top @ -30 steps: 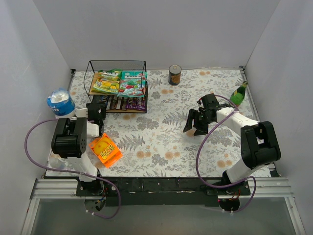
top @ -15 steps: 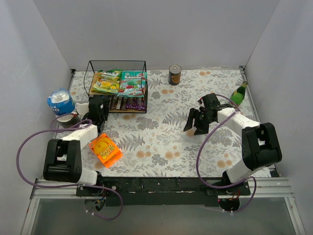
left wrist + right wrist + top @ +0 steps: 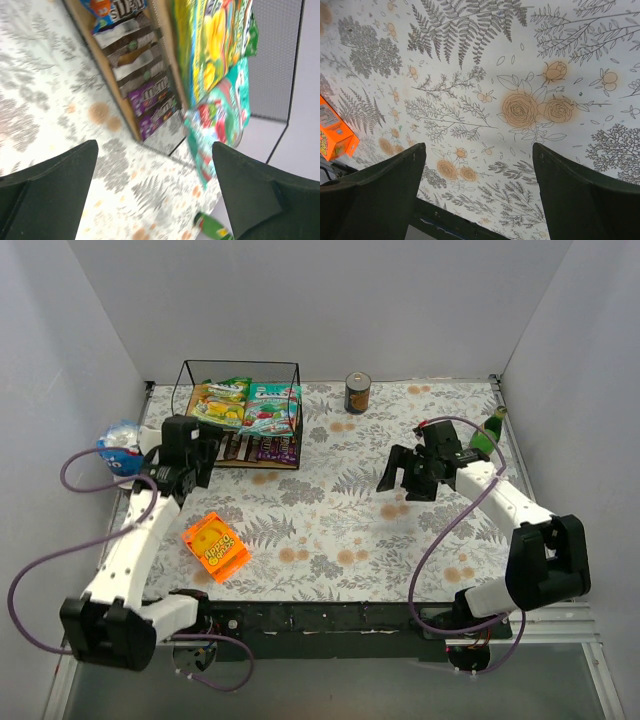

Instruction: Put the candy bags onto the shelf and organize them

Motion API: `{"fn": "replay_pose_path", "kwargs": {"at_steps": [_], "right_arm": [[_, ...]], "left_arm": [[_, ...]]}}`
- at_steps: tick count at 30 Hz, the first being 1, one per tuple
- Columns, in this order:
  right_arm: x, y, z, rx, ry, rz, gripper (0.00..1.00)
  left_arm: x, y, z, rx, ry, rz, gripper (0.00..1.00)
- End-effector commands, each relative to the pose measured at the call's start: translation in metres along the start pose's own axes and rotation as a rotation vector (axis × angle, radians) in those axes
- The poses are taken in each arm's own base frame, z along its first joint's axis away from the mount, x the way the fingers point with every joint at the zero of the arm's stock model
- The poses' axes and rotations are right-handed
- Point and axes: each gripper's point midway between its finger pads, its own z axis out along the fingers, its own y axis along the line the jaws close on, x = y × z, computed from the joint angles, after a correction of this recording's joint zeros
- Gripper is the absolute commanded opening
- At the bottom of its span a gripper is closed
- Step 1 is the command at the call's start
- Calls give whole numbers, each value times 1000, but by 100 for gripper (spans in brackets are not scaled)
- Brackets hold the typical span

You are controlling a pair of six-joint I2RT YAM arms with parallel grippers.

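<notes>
Beside the shelf [image 3: 262, 466], left pincer [image 3: 154, 150] (empty, agape), arm newly raised.

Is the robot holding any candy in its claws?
No, nothing is held. The left gripper is open and empty beside the shelf. The right gripper is open above the flowery tablecloth, with nothing between its fingers.

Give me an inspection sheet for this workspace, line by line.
Surface: floral tablecloth, flat.
Job's things: yellow-green bag and teal bag on the shelf top board; small packets lined on its lower board.
Clutter: orange package, can, green bottle, blue-white object at left edge.
Grippers: left gripper open, empty, by the shelf; right gripper open, empty, over bare cloth.
Cables: purple cables loop from both arms.
Surroundings: grey walls on three sides.
</notes>
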Motion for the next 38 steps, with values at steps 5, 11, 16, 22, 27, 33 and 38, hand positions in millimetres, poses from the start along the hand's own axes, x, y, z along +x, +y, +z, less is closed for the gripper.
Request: {"fn": "replay_pose_path", "kwargs": {"at_steps": [5, 11, 16, 22, 27, 33, 38], "right_arm": [[-23, 13, -33, -24, -141, -37, 95], [-26, 10, -46, -18, -231, -48, 95], [-31, 3, -58, 3, -311, -49, 96], [-28, -11, -71, 43, -362, -34, 96], [-27, -15, -74, 45, -372, -12, 96], [-30, -20, -77, 54, -380, 8, 96], [-32, -25, -77, 64, -386, 17, 96]], "left_arm": [[13, 64, -66, 82, 91, 227, 98], [-5, 81, -74, -10, 50, 480, 98], [-18, 59, -86, 106, -12, 576, 98], [-17, 57, -83, 128, -21, 607, 98], [-23, 58, -76, 113, -58, 643, 98], [-23, 54, -71, 119, -65, 656, 98], [-18, 52, -69, 139, -49, 653, 98]]}}
